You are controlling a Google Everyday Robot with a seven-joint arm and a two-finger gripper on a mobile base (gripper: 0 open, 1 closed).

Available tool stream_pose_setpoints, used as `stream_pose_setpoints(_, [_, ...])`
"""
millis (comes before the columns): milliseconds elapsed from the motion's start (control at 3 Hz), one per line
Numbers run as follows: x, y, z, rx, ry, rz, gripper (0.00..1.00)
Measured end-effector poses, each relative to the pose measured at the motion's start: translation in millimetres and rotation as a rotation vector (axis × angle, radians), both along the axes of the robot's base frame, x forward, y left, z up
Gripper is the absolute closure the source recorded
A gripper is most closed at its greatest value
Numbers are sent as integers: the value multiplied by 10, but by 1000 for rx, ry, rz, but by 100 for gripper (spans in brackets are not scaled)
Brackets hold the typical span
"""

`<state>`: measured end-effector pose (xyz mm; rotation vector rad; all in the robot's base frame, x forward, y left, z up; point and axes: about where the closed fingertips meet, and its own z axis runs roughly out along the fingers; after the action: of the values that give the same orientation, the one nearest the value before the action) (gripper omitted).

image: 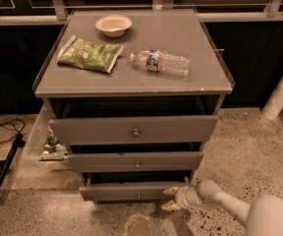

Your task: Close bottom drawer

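end effector (pixel 169 198) | fingers apart | at right end of bottom drawer (pixel 117 191) front | drawer slightly out

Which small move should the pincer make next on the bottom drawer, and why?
Probably push the bottom drawer straight in. The pincer sits at the right end of its front panel, fingers apart, and a dark gap shows above the panel, so it seems not fully shut.
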<state>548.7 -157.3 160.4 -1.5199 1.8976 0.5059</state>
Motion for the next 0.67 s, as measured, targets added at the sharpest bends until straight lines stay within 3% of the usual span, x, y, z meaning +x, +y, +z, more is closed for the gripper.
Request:
stream_pose_setpoints(333, [374, -75, 56, -23, -19, -24, 66])
stream_pose_setpoints(667, [374, -75, 56, -23, -19, -24, 62])
